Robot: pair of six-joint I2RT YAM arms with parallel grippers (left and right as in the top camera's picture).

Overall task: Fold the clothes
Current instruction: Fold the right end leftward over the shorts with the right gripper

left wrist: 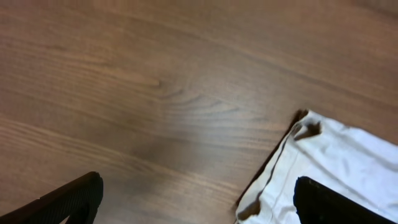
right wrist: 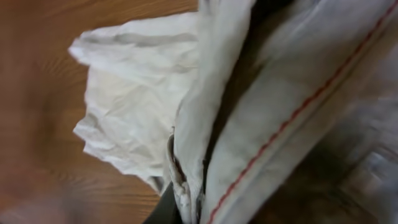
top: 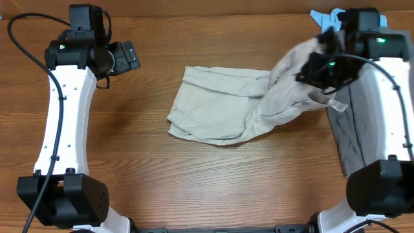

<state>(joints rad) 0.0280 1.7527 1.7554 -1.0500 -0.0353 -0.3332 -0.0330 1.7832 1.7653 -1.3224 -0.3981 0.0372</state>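
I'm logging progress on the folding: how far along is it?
Done: nothing looks folded yet; the beige garment lies crumpled, spread on the table. In hand: the right claw is shut on its right end, raised off the wood; the left claw is open, clear of it. Left: every fold.

A brown wood-grain table [top: 194,188] fills the frame. At the right edge lies a grey garment [top: 349,139], flat and partly covered. In the upper right corner, a small light-blue cloth [top: 321,15] peeks out.
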